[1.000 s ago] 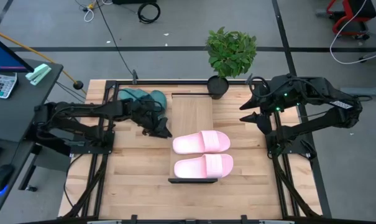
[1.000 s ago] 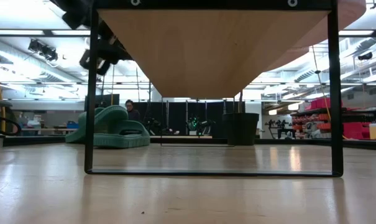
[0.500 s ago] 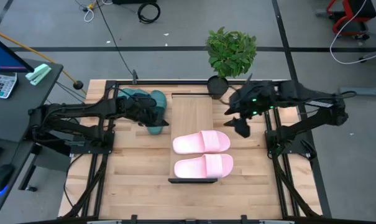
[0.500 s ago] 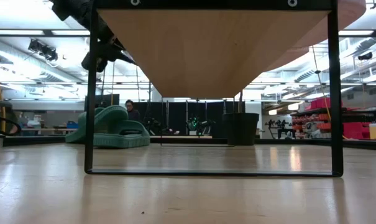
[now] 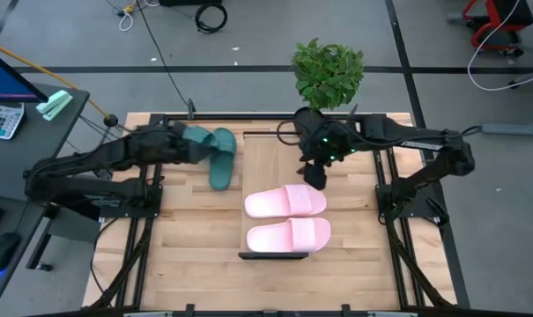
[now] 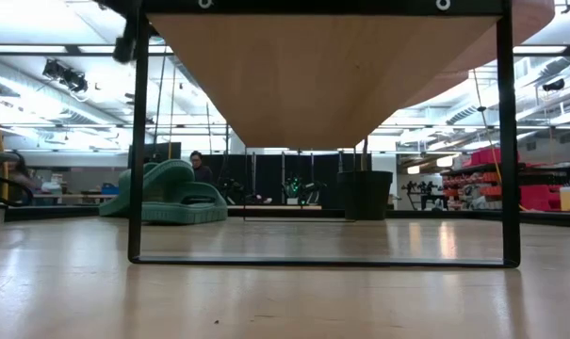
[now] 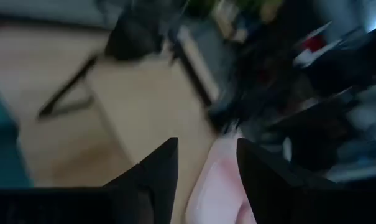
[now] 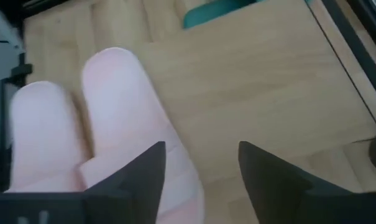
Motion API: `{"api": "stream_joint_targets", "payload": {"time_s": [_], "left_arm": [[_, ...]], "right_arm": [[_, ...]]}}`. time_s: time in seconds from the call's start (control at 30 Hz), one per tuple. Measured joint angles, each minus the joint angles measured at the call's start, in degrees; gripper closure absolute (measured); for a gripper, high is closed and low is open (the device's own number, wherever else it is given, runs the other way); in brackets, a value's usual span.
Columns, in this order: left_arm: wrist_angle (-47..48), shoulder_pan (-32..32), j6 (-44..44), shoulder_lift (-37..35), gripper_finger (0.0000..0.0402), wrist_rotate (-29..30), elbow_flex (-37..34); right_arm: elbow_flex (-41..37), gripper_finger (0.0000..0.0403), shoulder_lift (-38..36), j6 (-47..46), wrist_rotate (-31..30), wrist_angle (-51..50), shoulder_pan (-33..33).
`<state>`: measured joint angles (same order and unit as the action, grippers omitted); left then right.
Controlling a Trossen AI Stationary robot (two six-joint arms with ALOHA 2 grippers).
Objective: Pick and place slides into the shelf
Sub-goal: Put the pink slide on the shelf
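Observation:
Two light pink slides (image 5: 285,201) (image 5: 288,235) lie side by side, soles down, on the near half of the shelf (image 5: 273,154), a long wooden board. Both dark teal slides (image 5: 220,158) (image 5: 192,135) lie on the table left of the shelf's far end; in the low view the teal slides (image 6: 167,193) overlap, one propped on the other. My left gripper (image 5: 188,148) (image 7: 206,146) is open above the teal pair, touching nothing. My right gripper (image 5: 314,174) (image 8: 201,149) is open over the shelf's bare far half, just beyond the farther pink slide (image 8: 135,118).
A potted plant (image 5: 326,75) stands at the table's far edge, right behind the shelf's far end. The shelf stands on a black metal frame (image 6: 136,169). Bare tabletop (image 5: 191,238) lies left of the shelf, and more to its right. A desk with a calculator (image 5: 2,119) is off the table's left.
My right gripper has swung from the table's right side toward the left and now hangs over the shelf's far half, near the pink slides. My left gripper has drawn back from beside the shelf toward the far left, uncovering one teal slide. No slide has moved.

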<state>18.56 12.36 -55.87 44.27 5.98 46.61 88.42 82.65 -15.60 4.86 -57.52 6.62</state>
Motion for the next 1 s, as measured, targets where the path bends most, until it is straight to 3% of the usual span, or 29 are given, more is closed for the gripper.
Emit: {"api": "stream_joint_targets", "payload": {"time_s": [0.3,0.47,0.8,1.0], "left_arm": [[-6.85,-0.45,7.86,-7.02,0.0252,3.91,0.07],[-8.61,-2.54,11.61,-7.31,0.0261,3.87,0.07],[-9.66,-5.12,13.92,-7.21,0.0259,3.73,0.07],[-10.95,-6.32,18.93,-7.19,0.0258,-1.44,0.07]], "right_arm": [[0.0,0.0325,5.83,-1.17,7.9,1.14,2.38],[0.0,0.0387,9.48,-2.49,8.33,3.41,2.37],[0.0,0.0399,14.24,-4.17,10.25,3.77,2.37],[0.0,0.04,14.36,-4.73,10.69,3.06,2.37]]}}
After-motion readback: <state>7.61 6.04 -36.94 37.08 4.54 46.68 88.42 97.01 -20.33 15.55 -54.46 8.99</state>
